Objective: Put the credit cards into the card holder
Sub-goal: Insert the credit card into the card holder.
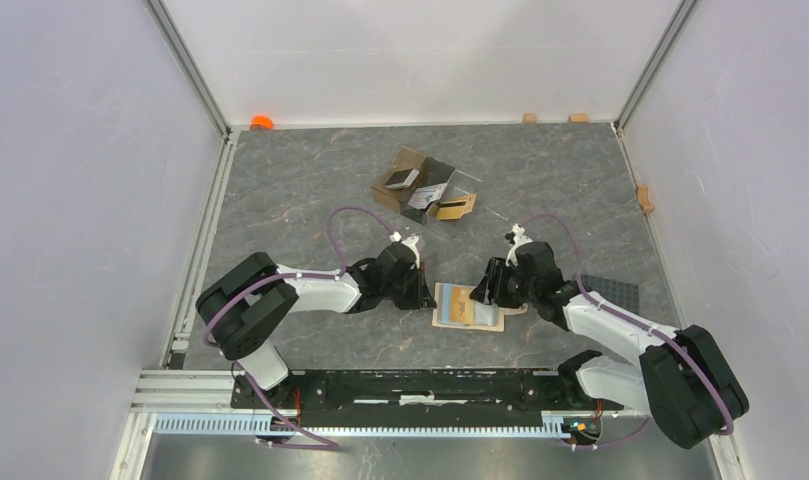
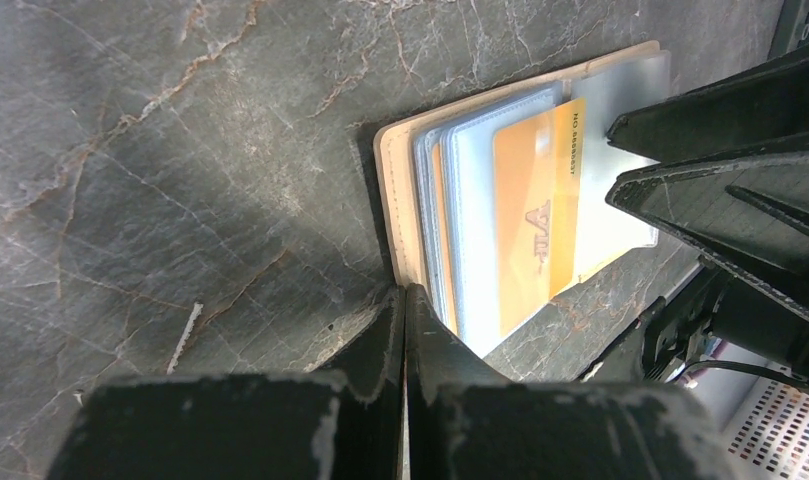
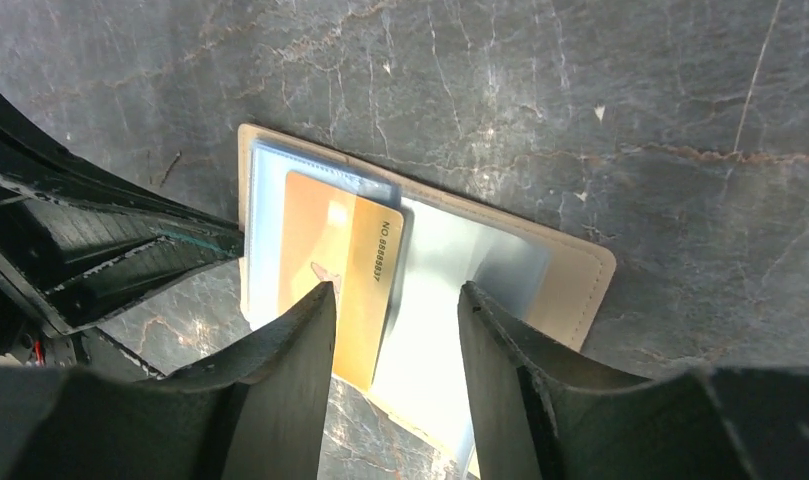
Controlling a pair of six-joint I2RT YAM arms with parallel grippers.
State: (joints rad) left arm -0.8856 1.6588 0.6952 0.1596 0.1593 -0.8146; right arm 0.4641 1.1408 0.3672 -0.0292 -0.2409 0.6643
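Right gripper [image 3: 395,300]: jaws partly parted, gripping nothing, fingertips poised over the orange-gold credit card [image 3: 340,250]. Left gripper [image 2: 405,300]: jaws pressed together, pinching the tan edge of the card holder [image 2: 400,180]. The card holder lies open and flat between both grippers. It has a tan leather-like cover, rounded corners and translucent light blue sleeves. The card sits partly inside one sleeve, its numbered strip exposed. Veined grey stone-pattern table [image 1: 300,180] surrounds the holder. A brown-tinted divided box [image 1: 425,187] stands well apart.
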